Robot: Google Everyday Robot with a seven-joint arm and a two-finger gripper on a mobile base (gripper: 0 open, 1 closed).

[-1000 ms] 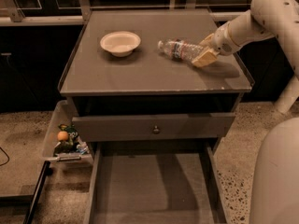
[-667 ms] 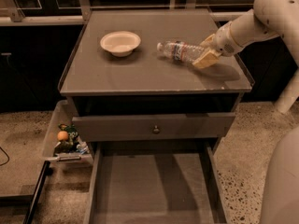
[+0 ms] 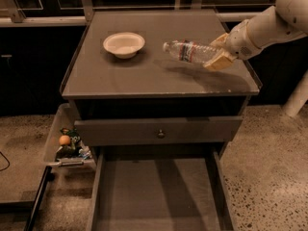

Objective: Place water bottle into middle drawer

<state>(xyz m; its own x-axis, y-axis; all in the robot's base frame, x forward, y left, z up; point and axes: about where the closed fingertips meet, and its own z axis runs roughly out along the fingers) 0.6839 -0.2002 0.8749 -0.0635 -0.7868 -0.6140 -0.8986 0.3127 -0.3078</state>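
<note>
**Bottle held over the cabinet top, middle drawer open below**

The middle drawer (image 3: 156, 196) is pulled out at the foot of the cabinet, its broad grey floor and thin side walls facing up. Above it, the upper drawer (image 3: 160, 130) shows its front panel and small round knob and stands only slightly out from the cabinet. To the left, low beside the cabinet, a clear plastic bin (image 3: 54, 134) holds a jumble of toys (image 3: 68, 146), among them a small orange ball and something green. A cream bowl (image 3: 123, 44) stands on the left half of the cabinet top (image 3: 120, 78), showing only its pale inside.

The water bottle (image 3: 190, 52) lies nearly level over the right half of the top, with its white cap towards the bowl and well apart from it. Its shadow falls on the surface beneath, so it appears to be just off the top. The gripper (image 3: 217, 54) comes in from the right on the white arm (image 3: 269, 25), its tan fingers (image 3: 219, 64) closed on the bottle's base end. The cabinet top and the upper drawer lie between the bottle and the open drawer below.

Compared with a second ago, the bottle and gripper have lifted a little, and the bowl, both drawers and the bin are as they were
</note>
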